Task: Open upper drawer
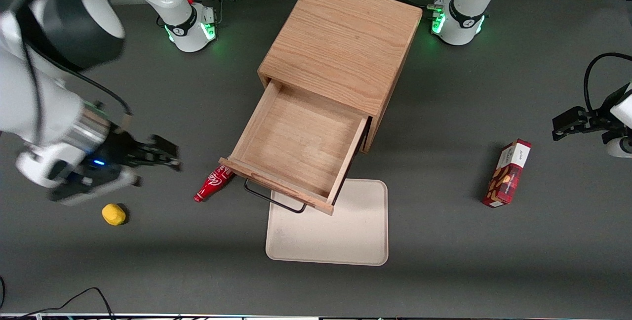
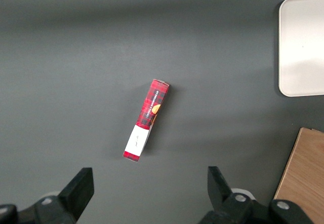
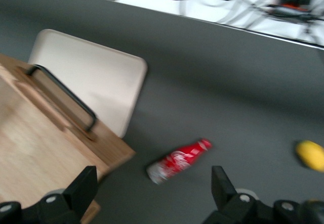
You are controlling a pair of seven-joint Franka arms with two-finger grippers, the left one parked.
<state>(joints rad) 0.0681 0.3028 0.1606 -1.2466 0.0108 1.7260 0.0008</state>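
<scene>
The upper drawer [image 1: 296, 147] of the oak cube cabinet [image 1: 340, 48] stands pulled far out and is empty inside. Its thin black wire handle [image 1: 274, 199] points toward the front camera and hangs over the tray's edge. The drawer [image 3: 30, 148] and its handle [image 3: 63, 95] also show in the right wrist view. My right gripper [image 1: 170, 156] is open and empty. It hangs above the table toward the working arm's end, well apart from the drawer's side. Its fingers [image 3: 83, 186] stand wide apart, and the gripper [image 3: 154, 188] is over bare table. The lower drawer is hidden under the upper one.
A red bottle [image 1: 213, 184] lies beside the drawer's front corner, between drawer and gripper; it also shows in the right wrist view [image 3: 177, 161]. A yellow object [image 1: 113, 214] lies nearer the camera than the gripper. A beige tray [image 1: 345, 231] lies before the drawer. A red box [image 1: 507, 173] lies toward the parked arm's end.
</scene>
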